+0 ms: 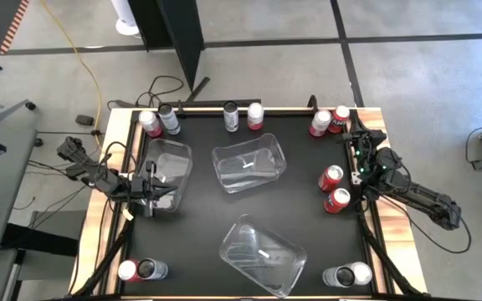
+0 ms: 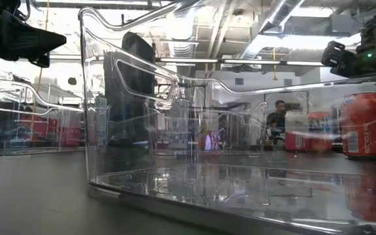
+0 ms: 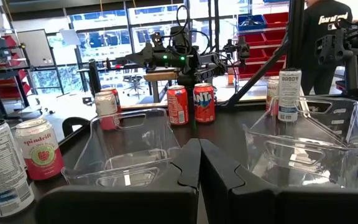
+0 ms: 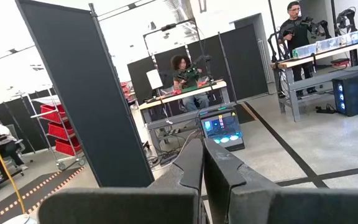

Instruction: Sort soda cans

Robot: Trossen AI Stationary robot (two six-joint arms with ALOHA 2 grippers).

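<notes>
Bins [image 1: 248, 164] crowd the table between scattered soda cans [image 1: 331, 177].

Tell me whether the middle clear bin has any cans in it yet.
Empty. In the high view the middle clear bin holds only a small white strip; the soda cans stand outside it around the table's edges.
</notes>
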